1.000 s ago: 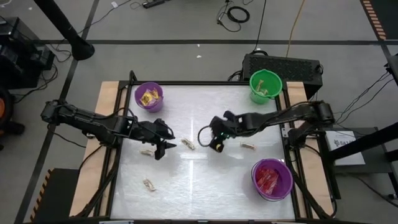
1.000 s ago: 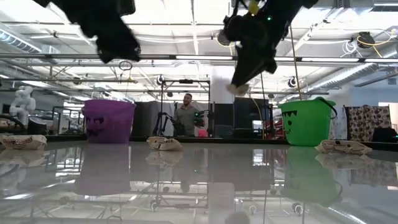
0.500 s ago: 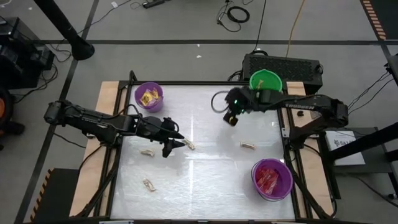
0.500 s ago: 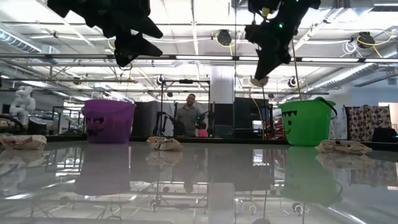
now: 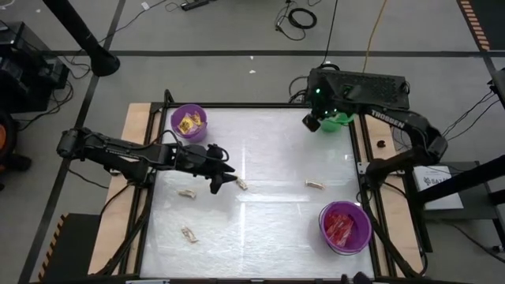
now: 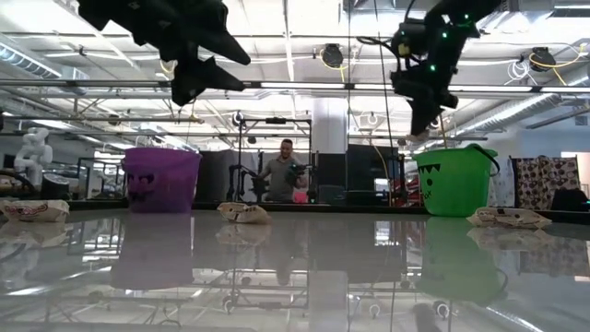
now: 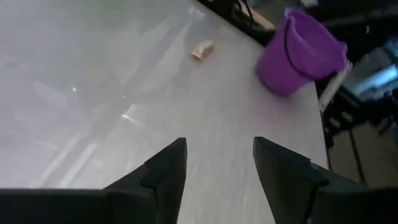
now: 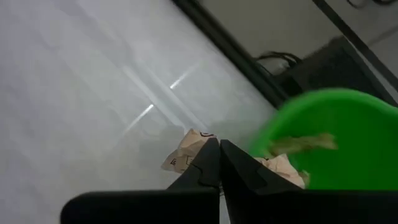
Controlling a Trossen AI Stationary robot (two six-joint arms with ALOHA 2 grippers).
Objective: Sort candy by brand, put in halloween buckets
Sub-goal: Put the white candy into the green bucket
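Green bucket [image 5: 338, 120], mostly hidden under the right gripper [image 5: 312, 124] pinching a tan candy [image 8: 186, 152], holds tan pieces; purple buckets [image 5: 189, 122] hold yellow, red [image 5: 345, 226]; left gripper [image 5: 223, 175] gapes empty

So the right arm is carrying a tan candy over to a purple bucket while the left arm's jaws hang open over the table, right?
Not quite: the bucket is the green bucket, not a purple one. The right wrist view shows the right gripper shut on a tan candy beside its rim. The rest holds: the left gripper hangs open over the table.
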